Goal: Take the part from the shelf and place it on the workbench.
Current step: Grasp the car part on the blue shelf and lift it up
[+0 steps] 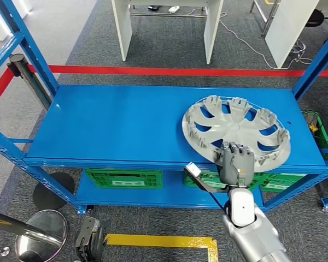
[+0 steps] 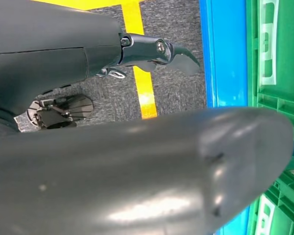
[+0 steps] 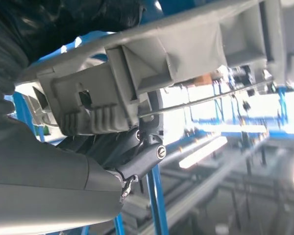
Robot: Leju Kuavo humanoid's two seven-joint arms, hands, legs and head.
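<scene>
The blue shelf [image 1: 125, 123] is standing before me on grey carpet, and the hubcap-like part [image 1: 235, 135] is lying on its top deck toward the right end. My right robot hand [image 1: 235, 164] is gripping the near rim, fingers curled over it (an edge grip only), so the wide disc may be tipping or slipping as I lift. My left robot hand [image 1: 90, 240] is hanging low, holding nothing.

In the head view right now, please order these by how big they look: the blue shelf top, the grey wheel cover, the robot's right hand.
1. Blue shelf top
2. Grey wheel cover
3. Right hand, which is nearer the camera
</scene>
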